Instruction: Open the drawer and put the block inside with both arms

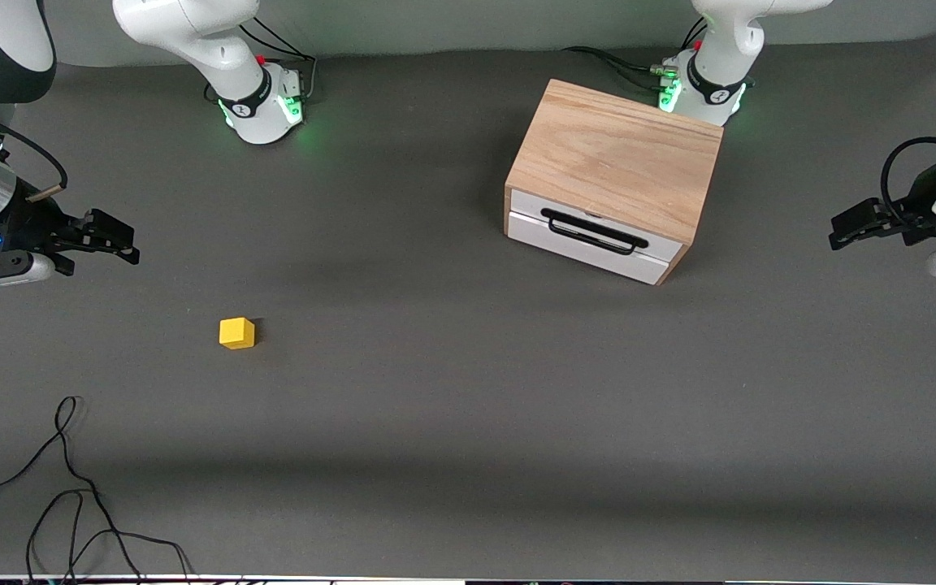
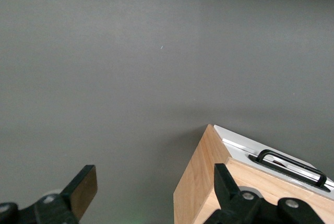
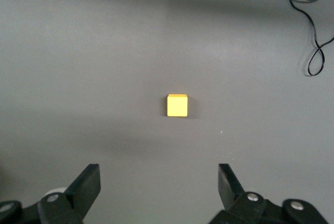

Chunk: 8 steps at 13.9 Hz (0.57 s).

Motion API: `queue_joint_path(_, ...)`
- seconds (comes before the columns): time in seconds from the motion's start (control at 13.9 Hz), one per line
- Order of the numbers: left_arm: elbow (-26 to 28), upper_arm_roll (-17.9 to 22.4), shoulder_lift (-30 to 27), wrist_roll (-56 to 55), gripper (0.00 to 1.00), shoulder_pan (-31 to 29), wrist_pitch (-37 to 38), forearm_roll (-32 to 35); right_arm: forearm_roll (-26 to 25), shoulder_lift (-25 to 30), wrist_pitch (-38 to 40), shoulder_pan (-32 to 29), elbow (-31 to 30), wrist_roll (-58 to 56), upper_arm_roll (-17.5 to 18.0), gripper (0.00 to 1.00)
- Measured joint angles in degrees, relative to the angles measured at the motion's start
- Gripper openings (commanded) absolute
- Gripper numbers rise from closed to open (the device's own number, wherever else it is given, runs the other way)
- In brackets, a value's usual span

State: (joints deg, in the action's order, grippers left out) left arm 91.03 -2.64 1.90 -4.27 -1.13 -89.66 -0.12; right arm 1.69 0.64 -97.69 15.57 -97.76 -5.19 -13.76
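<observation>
Both grippers, left (image 1: 842, 231) and right (image 1: 123, 240), hang with jaws wide and empty; drawer (image 1: 594, 236) is shut, block (image 1: 237, 333) lies on counter (image 1: 468, 422), so a skewed handle pull may drag the cabinet (image 1: 614, 158).

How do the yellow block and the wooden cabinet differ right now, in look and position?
The block is a small bright yellow cube; the cabinet is a far larger light wood box with a white drawer front, shut. The block sits toward the right arm's end of the table and nearer the front camera; the cabinet sits toward the left arm's end, close to that arm's base. Both rest untouched on the grey table.
</observation>
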Motion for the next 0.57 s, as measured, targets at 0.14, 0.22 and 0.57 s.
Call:
queue_joint_path(0.14,0.0,0.0,0.0,0.0,1.00,0.1,0.0,0.2,0.0,-0.1,0.0,0.0,0.0,0.0,0.0,1.00)
queue_joint_path(0.22,0.1,0.0,0.0,0.0,1.00,0.1,0.0,0.3,0.0,-0.2,0.0,-0.1,0.0,0.0,0.0,1.00)
queue_joint_path(0.57,0.1,0.0,0.0,0.1,1.00,0.1,0.0,0.5,0.0,-1.0,0.0,-0.2,1.0,0.0,0.0,1.00)
